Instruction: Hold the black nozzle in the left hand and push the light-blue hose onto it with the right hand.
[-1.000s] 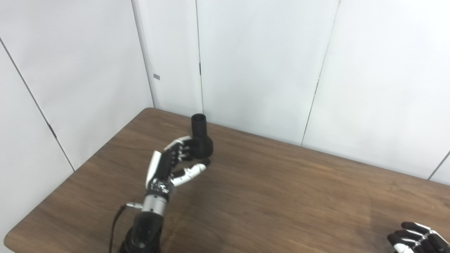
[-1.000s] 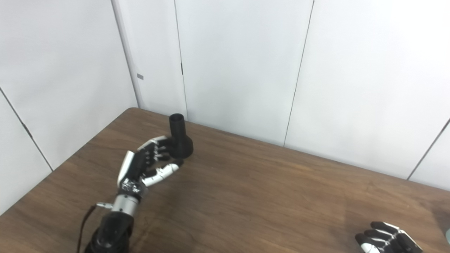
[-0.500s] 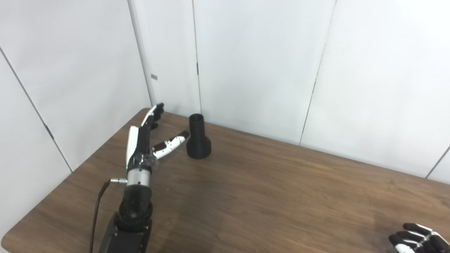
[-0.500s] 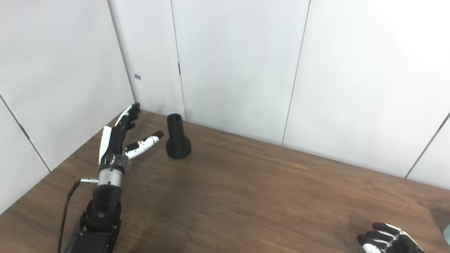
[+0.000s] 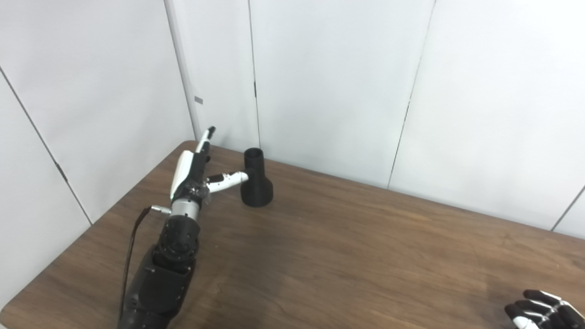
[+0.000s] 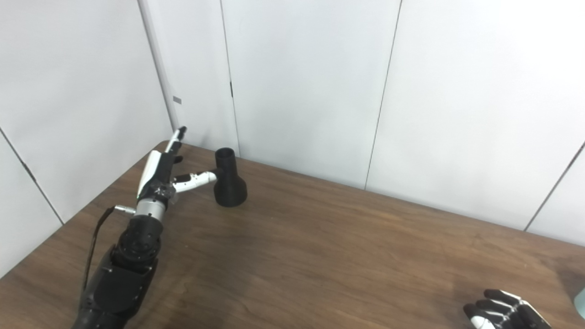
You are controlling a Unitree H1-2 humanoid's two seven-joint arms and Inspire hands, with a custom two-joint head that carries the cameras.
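The black nozzle (image 5: 255, 183) stands upright on the wooden table (image 5: 347, 246), wide base down, near the far left corner. My left hand (image 5: 196, 169) is open just left of it, fingers stretched up and away, thumb reaching to the nozzle's neck. My right hand (image 5: 544, 311) lies low at the bottom right corner; only its dark fingers show, slightly curled and holding nothing. A sliver of something light blue (image 6: 581, 302) shows at the right edge of the right eye view; I cannot tell if it is the hose.
White wall panels (image 5: 333, 82) rise close behind the table's far edge and along its left side. The table's left edge (image 5: 91, 224) runs near my left forearm.
My left hand let go of the nozzle, opened and drew back to the left, then reached forward again with its thumb at the nozzle's neck. The nozzle now stands on the table. The camera shifted slightly.
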